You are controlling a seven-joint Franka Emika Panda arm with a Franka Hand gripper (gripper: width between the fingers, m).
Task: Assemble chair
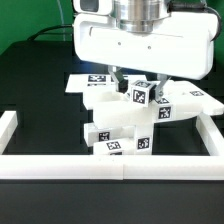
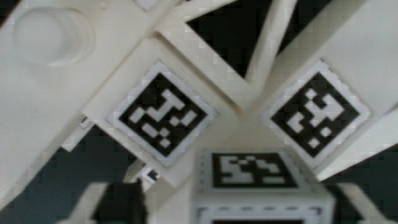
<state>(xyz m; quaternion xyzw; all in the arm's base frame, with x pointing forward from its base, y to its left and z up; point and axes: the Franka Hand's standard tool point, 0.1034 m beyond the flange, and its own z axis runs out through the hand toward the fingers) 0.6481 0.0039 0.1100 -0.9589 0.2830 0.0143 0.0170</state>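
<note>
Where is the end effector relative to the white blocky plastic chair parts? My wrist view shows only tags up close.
Observer: The end effector is down at the top of the white tagged plastic chair parts, which stand stacked in one cluster.
Operator: Anything between the stack and the exterior camera?
Observer: A long low white border rail runs across there, apart from the stack.
Operator: And behind the stack?
Observer: The thin flat white marker board lies there, toward the exterior view's left.
</note>
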